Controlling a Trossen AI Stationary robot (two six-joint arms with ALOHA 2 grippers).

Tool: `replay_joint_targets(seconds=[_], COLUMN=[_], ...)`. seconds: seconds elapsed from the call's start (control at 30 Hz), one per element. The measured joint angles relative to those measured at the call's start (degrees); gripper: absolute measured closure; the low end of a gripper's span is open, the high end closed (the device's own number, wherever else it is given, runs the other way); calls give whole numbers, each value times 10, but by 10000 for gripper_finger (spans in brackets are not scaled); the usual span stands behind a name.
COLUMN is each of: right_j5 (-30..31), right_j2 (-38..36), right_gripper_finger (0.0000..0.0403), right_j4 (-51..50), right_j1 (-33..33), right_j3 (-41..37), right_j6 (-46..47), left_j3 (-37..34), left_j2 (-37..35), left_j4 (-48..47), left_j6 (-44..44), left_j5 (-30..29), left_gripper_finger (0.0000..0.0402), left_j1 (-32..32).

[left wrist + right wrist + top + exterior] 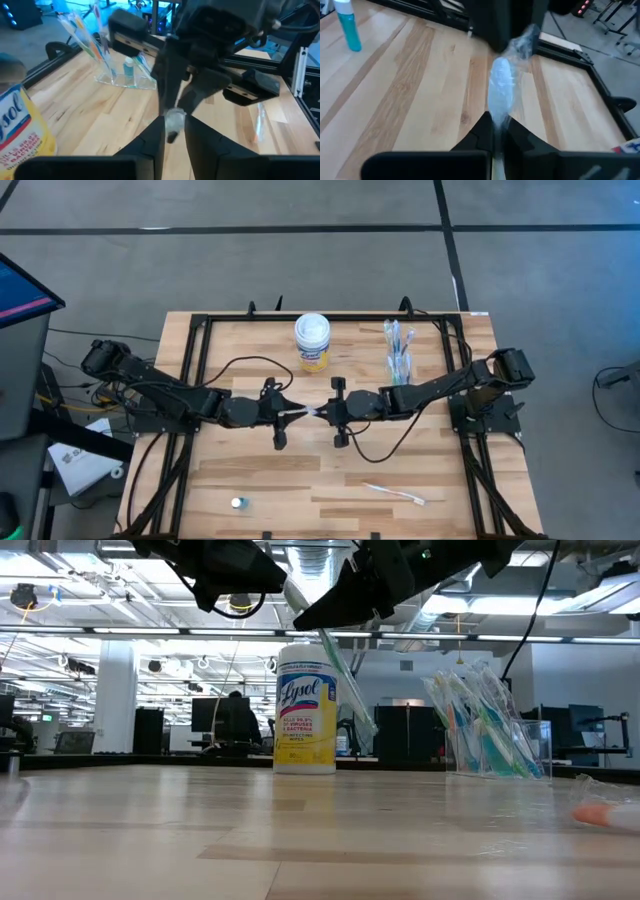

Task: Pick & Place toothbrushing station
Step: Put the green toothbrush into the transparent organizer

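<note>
A slim whitish toothbrush in a clear wrapper (305,412) is held in the air over the table's middle between my two grippers. In the low view it (346,688) slants downward below them. My left gripper (292,413) and my right gripper (322,412) face each other, only the right one shut on it. A clear holder with several toothbrushes (398,348) stands at the far right. Another toothbrush (395,493) lies flat near the front edge. A small blue tube (237,503) stands upright at the near left. My left gripper is opening to let go of the wrapped toothbrush near one end (174,121) between its two fingers, coming level from the table's left. The brush is clear of the table. My right gripper pinches the wrapped toothbrush (499,105) between its two fingers, coming level from the table's right. The brush runs on from its fingers toward my left gripper, clear of the table.
A white-lidded, yellow-labelled canister (312,342) stands at the far middle, just behind the grippers. A black frame (200,320) runs round the table's edges. Bare wood (300,470) lies between the grippers and the front edge.
</note>
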Motion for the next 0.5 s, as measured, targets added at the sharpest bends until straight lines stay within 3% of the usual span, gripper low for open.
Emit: replay_joint_targets(seconds=[0.37, 0.5], right_j5=[4, 49], right_j2=[-33, -51], right_gripper_finger=[398, 399], right_j4=[1, -35], right_j1=[13, 27], right_j3=[-18, -19], right_j6=[20, 32], left_j3=[0, 0], left_j2=[-1, -1], left_j4=[-1, -1], left_j6=[13, 13], left_j5=[-27, -26], left_gripper_finger=[331, 331], left_j1=[-9, -13])
